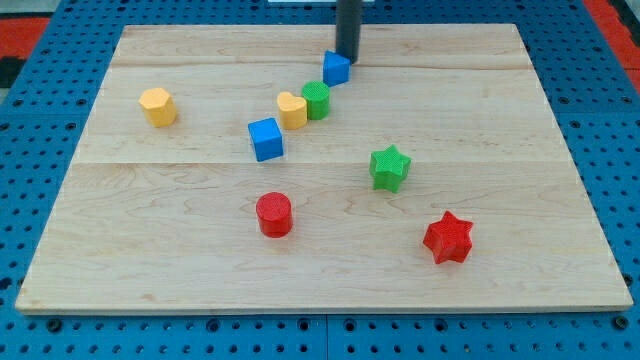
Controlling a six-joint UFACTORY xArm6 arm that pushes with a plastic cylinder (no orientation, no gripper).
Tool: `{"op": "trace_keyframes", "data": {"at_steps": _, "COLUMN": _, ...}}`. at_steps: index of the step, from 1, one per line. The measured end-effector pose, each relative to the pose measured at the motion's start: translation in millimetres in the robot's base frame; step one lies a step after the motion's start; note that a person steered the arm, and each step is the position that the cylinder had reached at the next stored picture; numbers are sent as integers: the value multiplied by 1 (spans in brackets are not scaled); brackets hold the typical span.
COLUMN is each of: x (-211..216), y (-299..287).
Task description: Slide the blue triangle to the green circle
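The blue triangle sits near the view's top centre of the wooden board. The green circle lies just below and to the left of it, with a narrow gap between them. My tip stands right behind the blue triangle, at its upper right side, touching or nearly touching it. The rod rises out of the view's top.
A yellow heart touches the green circle's left side. A blue cube lies below left of that. A yellow hexagon is at the left. A green star, a red cylinder and a red star lie lower down.
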State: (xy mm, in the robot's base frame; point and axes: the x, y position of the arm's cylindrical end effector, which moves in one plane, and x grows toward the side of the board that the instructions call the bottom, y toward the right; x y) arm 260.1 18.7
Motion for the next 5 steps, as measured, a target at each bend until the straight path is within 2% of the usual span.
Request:
{"op": "trace_keyframes", "data": {"at_steps": 1, "x": 18, "y": -29}}
{"op": "trace_keyframes", "data": {"at_steps": 5, "x": 41, "y": -30}}
